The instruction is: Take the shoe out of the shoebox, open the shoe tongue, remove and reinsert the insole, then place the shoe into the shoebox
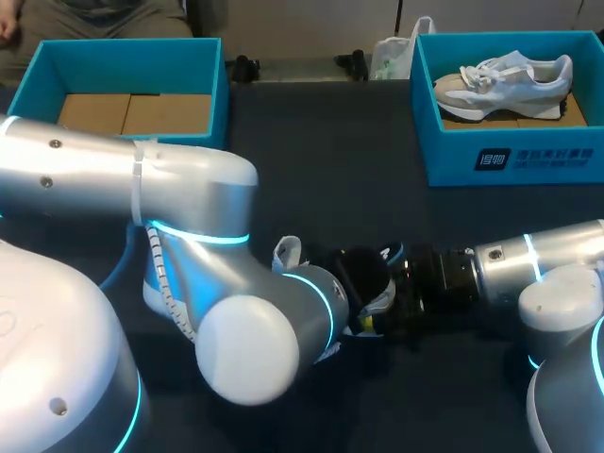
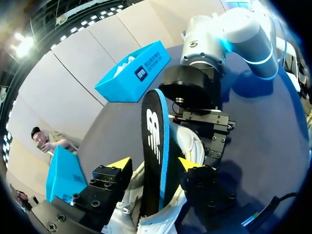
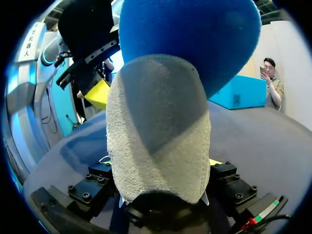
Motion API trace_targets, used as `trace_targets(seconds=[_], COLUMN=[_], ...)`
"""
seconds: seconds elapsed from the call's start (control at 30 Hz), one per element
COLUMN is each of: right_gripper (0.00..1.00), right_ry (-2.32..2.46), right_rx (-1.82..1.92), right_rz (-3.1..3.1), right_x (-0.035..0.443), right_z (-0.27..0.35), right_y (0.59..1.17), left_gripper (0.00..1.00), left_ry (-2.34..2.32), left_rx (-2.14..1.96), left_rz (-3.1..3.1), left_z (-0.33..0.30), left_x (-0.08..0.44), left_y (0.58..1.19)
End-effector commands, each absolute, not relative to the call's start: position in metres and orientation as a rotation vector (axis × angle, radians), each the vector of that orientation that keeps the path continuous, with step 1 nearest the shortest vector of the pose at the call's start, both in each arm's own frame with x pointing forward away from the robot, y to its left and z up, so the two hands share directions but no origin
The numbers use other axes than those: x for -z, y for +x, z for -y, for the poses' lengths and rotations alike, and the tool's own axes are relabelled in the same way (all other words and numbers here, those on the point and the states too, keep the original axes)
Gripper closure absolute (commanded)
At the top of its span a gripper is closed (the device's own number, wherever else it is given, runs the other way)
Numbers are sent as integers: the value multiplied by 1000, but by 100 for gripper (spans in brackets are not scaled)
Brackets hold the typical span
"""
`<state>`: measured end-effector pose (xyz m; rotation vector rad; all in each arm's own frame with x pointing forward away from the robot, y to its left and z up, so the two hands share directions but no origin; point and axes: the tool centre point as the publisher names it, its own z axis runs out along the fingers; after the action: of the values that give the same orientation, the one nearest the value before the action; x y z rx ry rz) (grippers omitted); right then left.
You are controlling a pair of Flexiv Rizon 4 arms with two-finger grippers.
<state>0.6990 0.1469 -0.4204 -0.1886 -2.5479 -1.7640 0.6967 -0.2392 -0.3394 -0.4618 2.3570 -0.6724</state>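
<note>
A white and grey shoe (image 3: 156,126) hangs between my two arms over the table's front middle, and my right gripper (image 3: 163,170) is shut on its near end. In the head view only scraps of the shoe (image 1: 287,253) show past my left arm. The insole (image 2: 153,131), black on top and blue beneath (image 3: 195,34), stands half out of the shoe's opening. My left gripper (image 2: 155,165) straddles that opening, its fingers pressed on the shoe's white sides (image 2: 129,209), with the insole upright between the yellow tips. One left fingertip (image 3: 99,93) shows beside the shoe.
A blue shoebox (image 1: 510,156) at the back right holds a second white shoe (image 1: 505,80). Another blue box (image 1: 33,71) at the back left holds only cardboard. A white plastic bag (image 1: 392,55) lies at the far edge. My left arm (image 1: 189,198) covers the table's front left.
</note>
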Motion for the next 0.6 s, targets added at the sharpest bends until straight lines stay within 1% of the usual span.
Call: trace_targets(seconds=[0.03, 0.2, 0.37, 0.6], right_gripper=[100, 100, 100, 100], right_ry=[-191, -191, -191, -191], right_rx=[1758, 1758, 1758, 1758], right_rz=[2551, 2551, 2551, 2551], right_x=[420, 420, 420, 420], right_z=[-148, -148, -148, -148], right_y=[698, 698, 698, 698], left_gripper=[43, 48, 49, 54], left_ry=[-466, -466, -468, -464], left_rx=[665, 662, 659, 676], left_rz=[-2341, -2342, -2335, -2338], left_z=[245, 242, 242, 238], left_x=[348, 352, 355, 357], left_y=[697, 702, 707, 709])
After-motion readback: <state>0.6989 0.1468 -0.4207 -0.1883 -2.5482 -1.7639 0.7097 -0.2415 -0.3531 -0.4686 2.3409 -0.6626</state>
